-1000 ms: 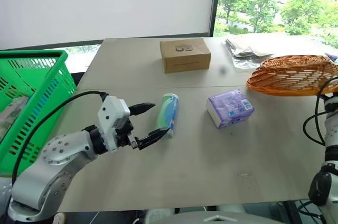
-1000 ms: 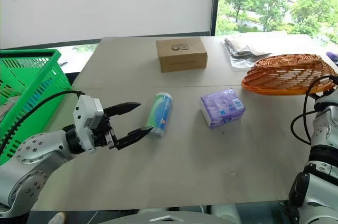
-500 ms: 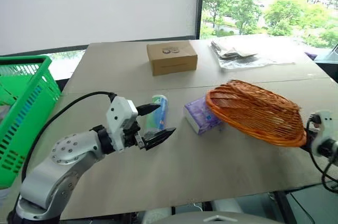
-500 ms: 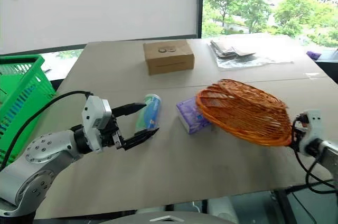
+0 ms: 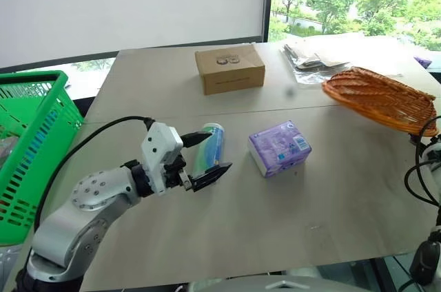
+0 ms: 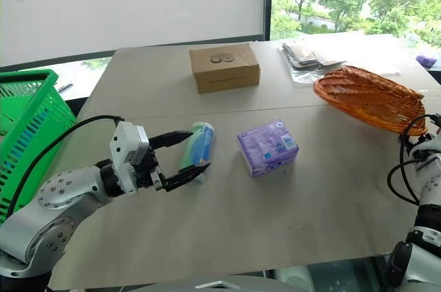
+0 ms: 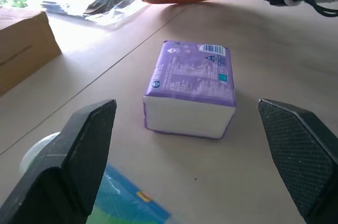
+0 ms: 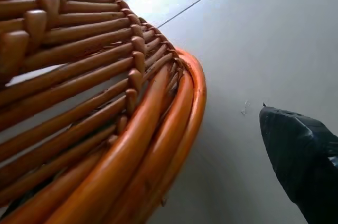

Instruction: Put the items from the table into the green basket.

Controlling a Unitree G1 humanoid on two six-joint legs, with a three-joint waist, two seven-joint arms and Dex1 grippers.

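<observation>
Left eye view: the left gripper (image 5: 202, 157) reaches over the table (image 5: 331, 195) with its two black fingers spread wide, higher than the white cylindrical container (image 5: 208, 149), which lies on its side showing its green-blue label; the fingers do not touch it. Just beside the container, toward the robot's right, the purple tissue pack (image 5: 279, 148) lies flat on the tabletop. The green basket (image 5: 31, 147) stands off the table's left edge, well apart from both items. A brown cardboard box (image 5: 229, 69) sits further back past the seam, a clear plastic bag of papers (image 5: 306, 61) lies near the far right, and an orange-brown wicker basket (image 5: 379, 98) sits tilted at the right edge. Right eye view repeats this layout, with the container below the spread fingers. Left wrist view: the two fingers (image 7: 82, 155) stand far apart, the tissue pack between them further ahead, and the container's white cap and label low beside one finger. Right wrist view: the woven rim of the wicker basket rises close on one side, one black fingertip (image 8: 303, 160) stands apart from it on the other, and bare tabletop shows between; the right gripper's fingers are spread wide.
</observation>
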